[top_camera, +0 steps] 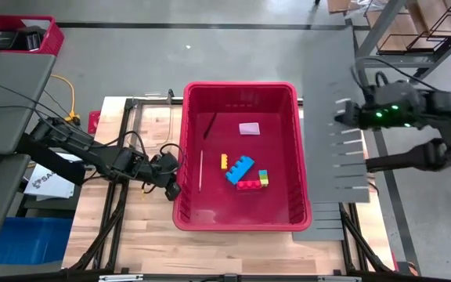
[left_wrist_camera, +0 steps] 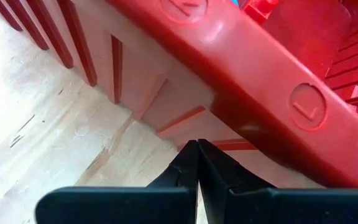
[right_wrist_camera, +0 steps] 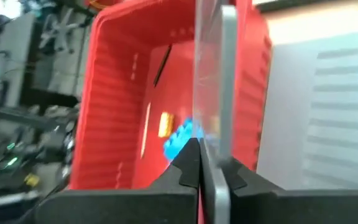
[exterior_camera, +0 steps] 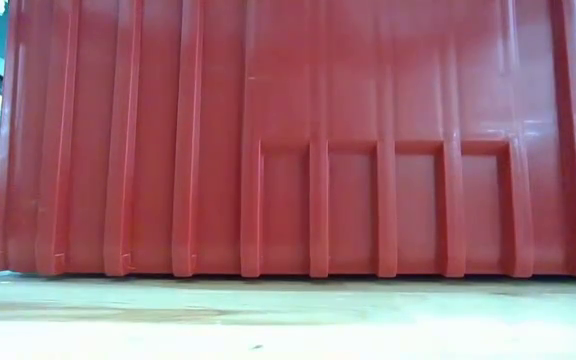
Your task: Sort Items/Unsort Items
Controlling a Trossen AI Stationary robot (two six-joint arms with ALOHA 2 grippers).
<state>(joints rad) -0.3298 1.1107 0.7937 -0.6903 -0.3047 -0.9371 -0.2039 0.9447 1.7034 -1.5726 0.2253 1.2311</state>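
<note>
The items lie on the floor of the red bin (top_camera: 186,157): a blue block (top_camera: 239,168), a yellow-orange one (top_camera: 224,160), a red one (top_camera: 249,186), a green-yellow piece (top_camera: 264,177), a dark stick (top_camera: 208,125), a pale stick (top_camera: 201,168) and a pale flat piece (top_camera: 249,128). My left gripper (top_camera: 172,188) is shut beside the bin's left wall, near its front corner. My right gripper (top_camera: 341,117) is shut on a large grey slotted panel (top_camera: 327,86), held high to the right of the bin. My left gripper's shut tips (left_wrist_camera: 197,144) stand at the bin's outer left wall (left_wrist_camera: 185,118), under the rim; whether they touch it I cannot tell. My right gripper pinches the grey panel near its right, slotted edge (right_wrist_camera: 217,177), one finger on each face, coming from the table's right side. The panel is steeply tilted, lifted clear, and stays to the right of the bin's right rim.
A second grey slatted piece (top_camera: 331,223) lies on the table to the right of the bin. Bare wooden table (top_camera: 147,235) shows left of and in front of the bin. A small red basket (top_camera: 22,35) stands far left. The low view holds only the bin's near wall (exterior_camera: 288,140).
</note>
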